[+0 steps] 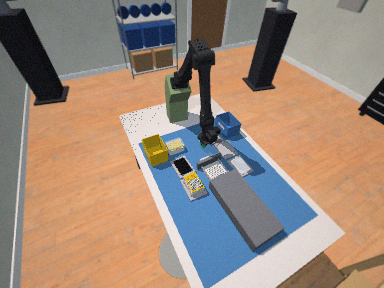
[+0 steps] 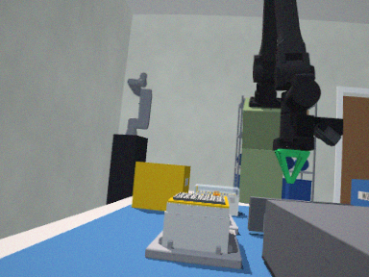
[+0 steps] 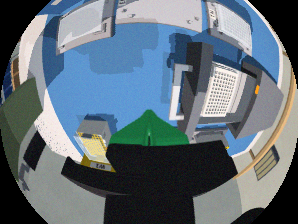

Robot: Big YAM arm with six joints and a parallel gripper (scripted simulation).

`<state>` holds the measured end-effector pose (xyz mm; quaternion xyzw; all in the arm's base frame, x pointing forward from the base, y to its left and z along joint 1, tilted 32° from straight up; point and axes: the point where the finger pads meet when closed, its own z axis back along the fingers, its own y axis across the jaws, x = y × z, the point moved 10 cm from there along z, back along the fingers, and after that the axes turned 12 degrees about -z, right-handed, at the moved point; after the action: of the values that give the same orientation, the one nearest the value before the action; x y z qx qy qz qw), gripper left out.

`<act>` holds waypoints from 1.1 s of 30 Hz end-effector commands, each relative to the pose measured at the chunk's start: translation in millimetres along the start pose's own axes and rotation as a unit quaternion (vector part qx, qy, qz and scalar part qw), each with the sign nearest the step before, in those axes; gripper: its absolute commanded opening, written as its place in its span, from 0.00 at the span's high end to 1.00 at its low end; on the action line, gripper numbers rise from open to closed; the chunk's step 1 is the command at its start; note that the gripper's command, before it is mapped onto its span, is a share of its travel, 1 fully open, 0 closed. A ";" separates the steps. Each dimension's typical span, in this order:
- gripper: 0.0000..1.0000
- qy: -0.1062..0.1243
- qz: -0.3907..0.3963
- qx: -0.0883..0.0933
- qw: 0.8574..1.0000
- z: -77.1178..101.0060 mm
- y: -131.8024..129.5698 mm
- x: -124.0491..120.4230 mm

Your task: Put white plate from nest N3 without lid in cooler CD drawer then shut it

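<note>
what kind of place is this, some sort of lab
Probably a lab automation bench: a black robot arm stands over a blue mat holding a yellow-rimmed tip box, white well plates and a long grey cooler housing.

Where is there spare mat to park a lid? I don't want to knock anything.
Bare blue mat lies left of the long grey cooler, toward the bench's near end, and right of it. It is crowded between the yellow bin and blue bin, under the shut gripper.
</note>
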<state>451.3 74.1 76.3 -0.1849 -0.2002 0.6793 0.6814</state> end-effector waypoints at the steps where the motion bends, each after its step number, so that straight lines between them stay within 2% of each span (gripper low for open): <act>1: 1.00 -0.002 0.003 -0.009 1.000 -7.5 -8.8 -2.0; 33: 1.00 -0.001 0.003 -0.007 1.000 -45.4 -6.5 -2.9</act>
<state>471.4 75.1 42.5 -0.1841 -0.1992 0.6798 0.6814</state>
